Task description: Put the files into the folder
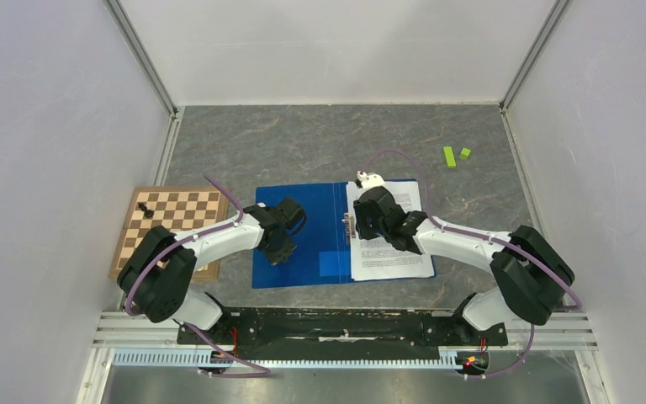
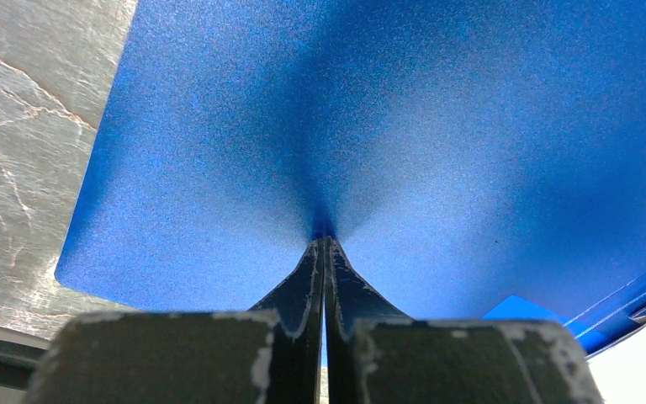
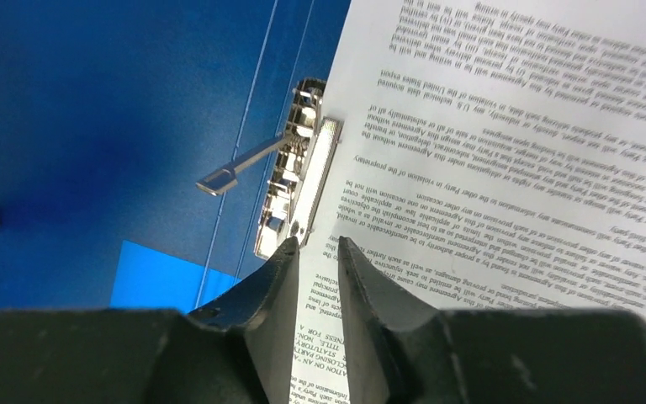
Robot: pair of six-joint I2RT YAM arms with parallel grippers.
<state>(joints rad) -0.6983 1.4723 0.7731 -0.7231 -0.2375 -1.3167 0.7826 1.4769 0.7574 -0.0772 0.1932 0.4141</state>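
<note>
Left gripper [image 2: 324, 242], pressed together, pins the bright blue plastic folder [image 1: 324, 223]; right gripper [image 3: 318, 244], narrowly spread, should clamp the white printed paper files [image 1: 395, 257] under the shiny metal clip [image 3: 296, 181].

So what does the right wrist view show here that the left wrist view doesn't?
Only the right wrist view shows the metal clip's lever sticking out, the print on the files next to it, and the right gripper with its fingers slightly apart above the sheets' edge. Only the left wrist view shows the grey table, a rounded outer corner of the folder, and the left gripper with fingers closed, tips at the cover. Both show the folder's blue surface.
</note>
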